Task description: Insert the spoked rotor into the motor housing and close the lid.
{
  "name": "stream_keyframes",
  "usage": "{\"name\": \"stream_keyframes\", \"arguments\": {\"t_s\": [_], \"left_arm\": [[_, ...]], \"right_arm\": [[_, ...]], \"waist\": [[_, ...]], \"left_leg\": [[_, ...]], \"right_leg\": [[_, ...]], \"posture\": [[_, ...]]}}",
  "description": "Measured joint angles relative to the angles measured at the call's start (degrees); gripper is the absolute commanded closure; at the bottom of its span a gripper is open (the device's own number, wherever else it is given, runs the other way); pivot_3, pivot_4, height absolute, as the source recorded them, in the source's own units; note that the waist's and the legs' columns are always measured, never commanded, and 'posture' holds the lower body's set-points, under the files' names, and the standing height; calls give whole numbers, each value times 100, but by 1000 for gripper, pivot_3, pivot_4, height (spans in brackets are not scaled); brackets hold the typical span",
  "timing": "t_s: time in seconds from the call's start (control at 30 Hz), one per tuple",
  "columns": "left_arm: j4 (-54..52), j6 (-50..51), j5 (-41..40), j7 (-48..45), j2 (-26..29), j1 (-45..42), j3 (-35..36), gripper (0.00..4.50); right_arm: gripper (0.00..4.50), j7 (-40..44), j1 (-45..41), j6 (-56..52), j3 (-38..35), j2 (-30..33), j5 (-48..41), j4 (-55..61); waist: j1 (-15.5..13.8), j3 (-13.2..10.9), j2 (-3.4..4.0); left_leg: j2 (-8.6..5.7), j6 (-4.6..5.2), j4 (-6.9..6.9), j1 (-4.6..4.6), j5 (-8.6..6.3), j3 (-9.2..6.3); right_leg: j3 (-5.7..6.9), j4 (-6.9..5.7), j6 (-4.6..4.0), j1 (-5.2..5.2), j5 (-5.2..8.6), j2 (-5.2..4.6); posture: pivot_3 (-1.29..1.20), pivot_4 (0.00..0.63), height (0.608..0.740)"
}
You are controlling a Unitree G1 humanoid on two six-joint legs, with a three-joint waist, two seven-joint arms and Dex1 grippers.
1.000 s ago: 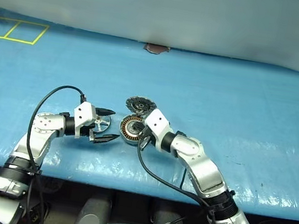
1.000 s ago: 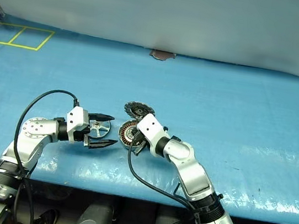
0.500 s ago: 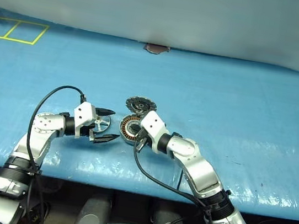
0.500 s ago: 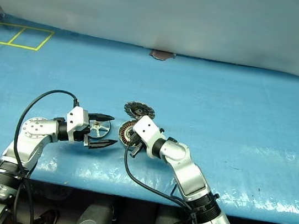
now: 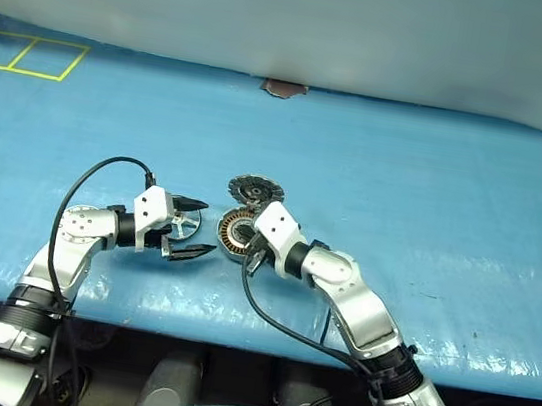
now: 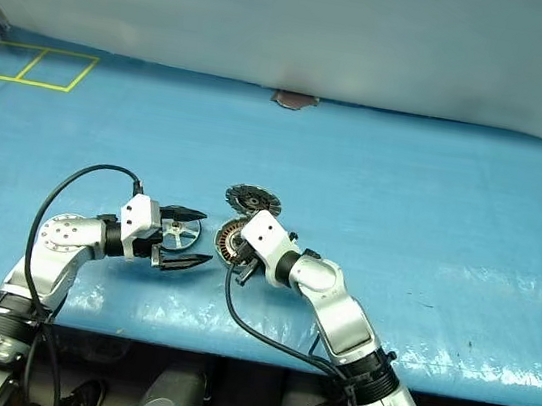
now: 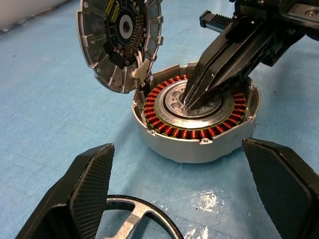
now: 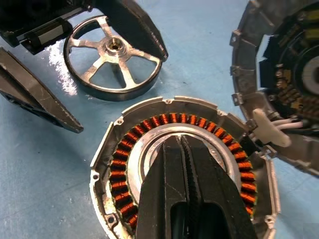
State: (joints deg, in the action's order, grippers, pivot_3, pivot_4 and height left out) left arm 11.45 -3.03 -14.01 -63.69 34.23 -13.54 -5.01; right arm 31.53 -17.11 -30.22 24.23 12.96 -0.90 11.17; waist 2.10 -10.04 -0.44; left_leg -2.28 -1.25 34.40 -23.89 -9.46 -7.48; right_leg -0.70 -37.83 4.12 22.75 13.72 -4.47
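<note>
Over the last second the right arm has drawn slightly inward and is still moving, and its right gripper (image 7: 192,102), fingers pressed together, now has its tips set down on the silver centre hub of the motor housing (image 8: 182,172), apparently pinning it to the blue surface (image 5: 435,186). The left gripper (image 5: 187,226) has not moved: its fingers stay spread wide on either side of the spoked rotor (image 8: 113,57), which lies flat just beside the housing and is not yet grasped. The lid (image 7: 119,37) stands open, tilted up at the housing's far edge. Insertion has therefore not begun; the rotor must first be pinched and lifted.
</note>
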Motion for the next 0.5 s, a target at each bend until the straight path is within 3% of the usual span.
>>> {"name": "stream_keyframes", "arguments": {"t_s": [0.5], "left_arm": [[22, 20, -9, 3, 0, -29, 46, 0]], "right_arm": [[4440, -68, 65, -117, -6, 78, 4, 268]], "waist": [[1, 0, 0]], "left_leg": [[1, -1, -18, 2, 1, 1]], "right_leg": [[1, 1, 3, 4, -1, 0]], "posture": [[0, 150, 740]]}}
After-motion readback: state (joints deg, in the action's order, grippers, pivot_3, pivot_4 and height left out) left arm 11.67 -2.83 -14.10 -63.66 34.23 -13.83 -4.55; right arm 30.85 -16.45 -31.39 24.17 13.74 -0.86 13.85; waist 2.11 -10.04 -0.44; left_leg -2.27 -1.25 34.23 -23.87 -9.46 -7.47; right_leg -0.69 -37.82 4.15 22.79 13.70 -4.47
